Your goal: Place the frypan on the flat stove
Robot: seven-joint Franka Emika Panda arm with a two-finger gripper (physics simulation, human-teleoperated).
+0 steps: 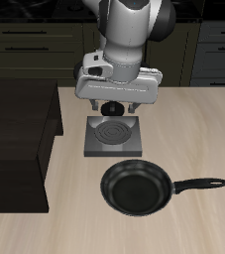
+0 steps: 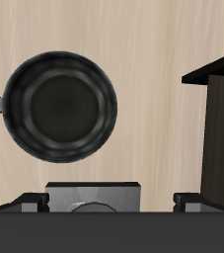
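Observation:
The frypan [image 1: 136, 188] is round and black with a glossy dark inside. It lies flat on the table near the front edge, its long handle [image 1: 201, 185] pointing sideways. The wrist view shows it [image 2: 62, 107] from above. The flat stove [image 1: 112, 136] is a grey square plate with a dark coil burner, just behind the pan; its edge shows in the wrist view [image 2: 94, 193]. My gripper [image 1: 111, 99] hangs above the back of the stove, well clear of the pan. In the wrist view my gripper [image 2: 109, 203] has its fingers wide apart, open and empty.
A large dark brown wooden block [image 1: 15, 139] stands beside the stove and reaches toward the front edge; it also shows in the wrist view [image 2: 220, 128]. Dark cabinets [image 1: 25, 45] line the back.

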